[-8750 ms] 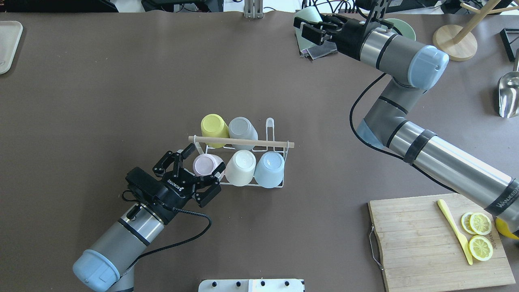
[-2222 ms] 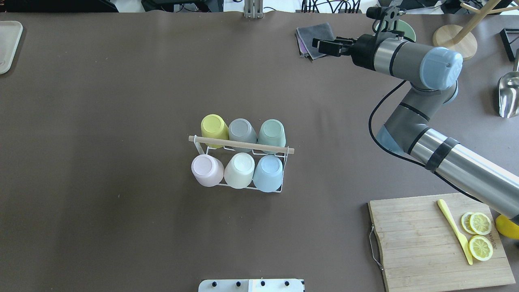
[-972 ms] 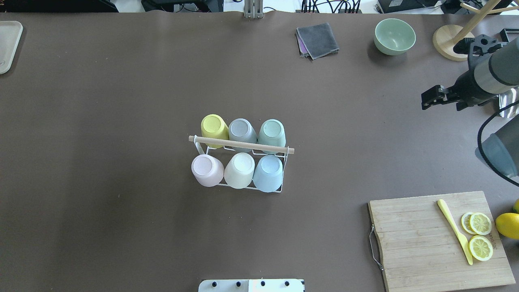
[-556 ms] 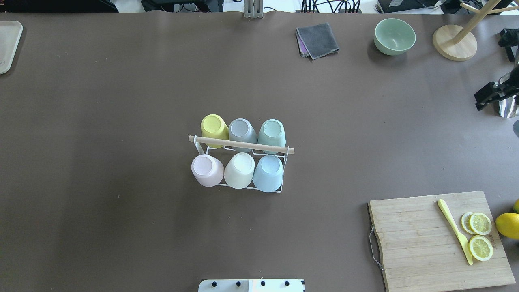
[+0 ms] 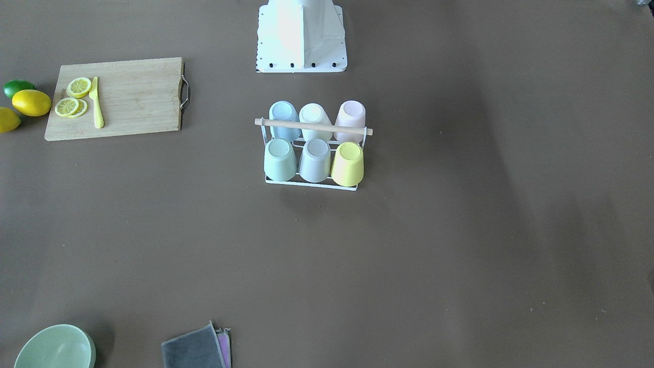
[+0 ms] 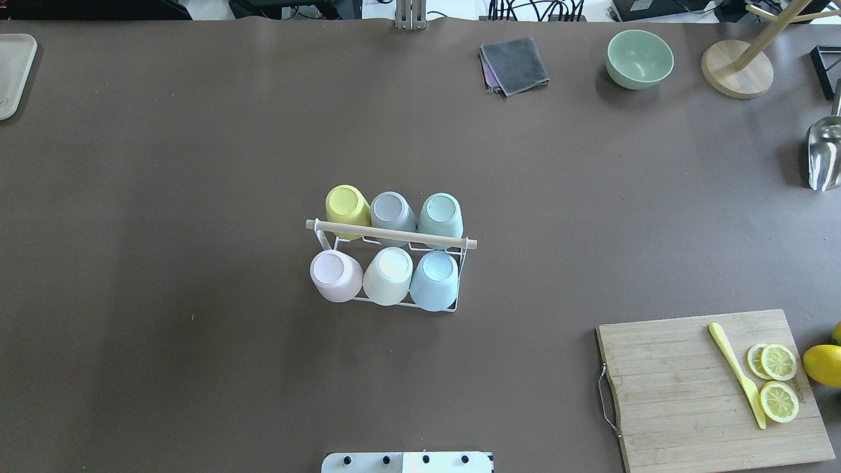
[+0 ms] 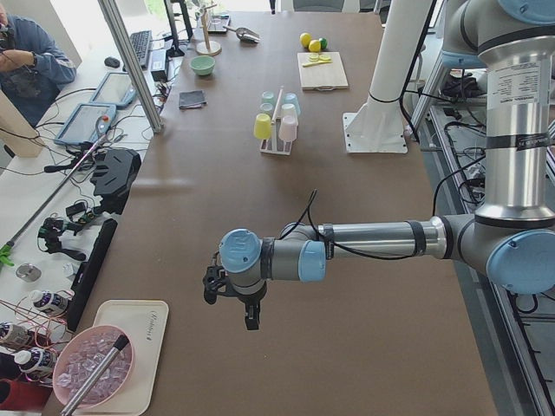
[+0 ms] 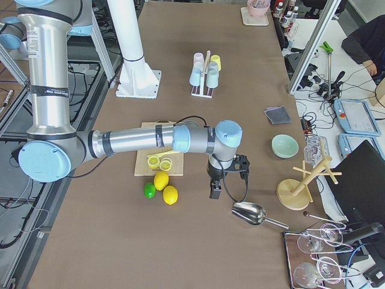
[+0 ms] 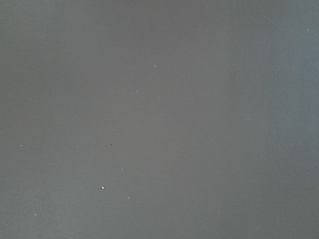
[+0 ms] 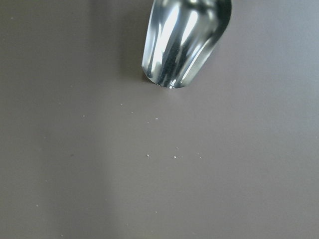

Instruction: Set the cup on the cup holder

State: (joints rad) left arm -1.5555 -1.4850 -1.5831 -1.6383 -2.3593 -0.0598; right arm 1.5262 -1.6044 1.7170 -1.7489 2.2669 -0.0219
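The cup holder [image 6: 391, 234], a white wire rack with a wooden rod across its top, stands mid-table, also in the front-facing view [image 5: 313, 125]. Several pastel cups sit upside down on its prongs, among them a mint green cup [image 6: 440, 213], a yellow one [image 6: 347, 203] and a pink one [image 6: 335, 274]. My left gripper [image 7: 252, 321] hangs over bare table far from the rack; it is open. My right gripper [image 8: 215, 191] points down near the lemons, and it is open too.
A cutting board [image 6: 709, 387] with lemon slices and a yellow knife lies front right. A green bowl [image 6: 639, 58], grey cloth [image 6: 516, 64], wooden stand [image 6: 736, 69] and metal scoop [image 6: 824, 154] line the far right. A person [image 7: 26, 61] sits beside the table.
A mint green cup has come onto the rack's back right prong. Both arms have left the overhead view, the right one swinging off to the right edge.
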